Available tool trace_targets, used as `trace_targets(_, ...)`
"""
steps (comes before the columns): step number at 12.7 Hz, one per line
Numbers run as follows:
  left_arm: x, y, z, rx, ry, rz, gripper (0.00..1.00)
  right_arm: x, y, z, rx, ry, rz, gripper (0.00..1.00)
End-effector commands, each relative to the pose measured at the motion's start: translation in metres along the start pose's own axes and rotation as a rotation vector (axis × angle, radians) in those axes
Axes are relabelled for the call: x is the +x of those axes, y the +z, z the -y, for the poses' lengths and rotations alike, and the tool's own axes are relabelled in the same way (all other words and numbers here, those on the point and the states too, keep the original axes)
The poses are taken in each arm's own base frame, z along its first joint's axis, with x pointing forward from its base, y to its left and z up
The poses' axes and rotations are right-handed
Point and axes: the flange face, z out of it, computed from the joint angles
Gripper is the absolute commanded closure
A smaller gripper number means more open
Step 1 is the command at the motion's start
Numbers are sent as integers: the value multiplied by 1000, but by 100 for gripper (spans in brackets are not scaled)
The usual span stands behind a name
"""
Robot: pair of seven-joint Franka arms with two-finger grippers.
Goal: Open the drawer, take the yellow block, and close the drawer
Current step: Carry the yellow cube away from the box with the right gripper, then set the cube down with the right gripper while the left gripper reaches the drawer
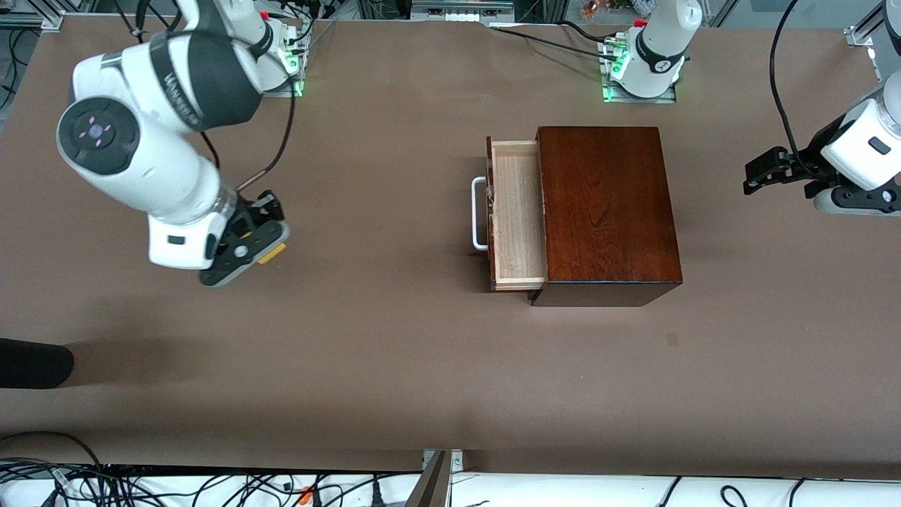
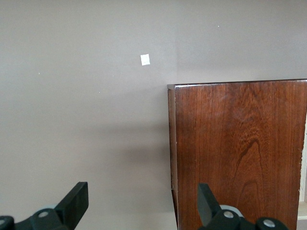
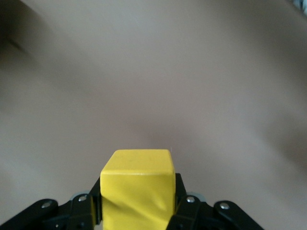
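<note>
The brown table [image 1: 394,366] is mostly bare, and the biggest thing on it is the glossy reddish-brown wooden box [image 1: 605,211], sitting toward the left arm's end. Its drawer [image 1: 517,215] stands pulled out toward the right arm's end, the pale wood tray showing nothing inside as far as I can see, though the part under the box top is hidden. The white bar handle [image 1: 479,215] sticks out from the dark front.

The right arm reaches down over open table at its own end, well apart from the box. The right gripper [image 1: 264,248] is closed tight around the yellow block [image 3: 137,189], which sits squarely between the black fingers [image 3: 184,203] in the right wrist view; from the front only a sliver of yellow peeks out beneath the hand. The block is well above the table, not touching it.

The left arm waits at its end of the table, the left gripper [image 1: 774,172] spread wide with nothing in it, its wrist camera looking down past the box's edge.

So I'd say two parts are done: drawer open, block out and in hand. What remains is closing the drawer, and probably setting the block down.
</note>
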Motion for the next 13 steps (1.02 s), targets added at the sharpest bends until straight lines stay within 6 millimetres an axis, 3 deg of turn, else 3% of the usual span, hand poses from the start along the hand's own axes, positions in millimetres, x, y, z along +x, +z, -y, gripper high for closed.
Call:
trace_targets(1,4,-4,-8,13,28,1,0,-46,78,-44,34,143,34,100)
trace_targets(2,5,2,-13,5,38,14,0,-58,109,-63,34,186,24,100)
trace_targets(4,10,25,-53,-20,143,85,0,-74,158,-77,33,236,-15,100)
trace_targets(7,10,59,-141,-52,369,158,0,-92,213,-89,37,393,0,100)
trace_targets(9,14,80,-204,-78,610,176,0,-90,237,-92,32,421,-1,100)
trace_targets(10,17,84,-237,-94,727,161,7,-88,251,-94,26,427,-9,100)
trace_targets(11,13,85,-270,-107,852,152,34,-90,266,-97,21,435,-17,100)
trace_targets(12,8,93,-298,-123,971,156,68,-91,279,-100,24,452,-36,100)
trace_targets(13,-7,107,-336,-146,1093,164,78,-91,291,-102,28,474,-59,100)
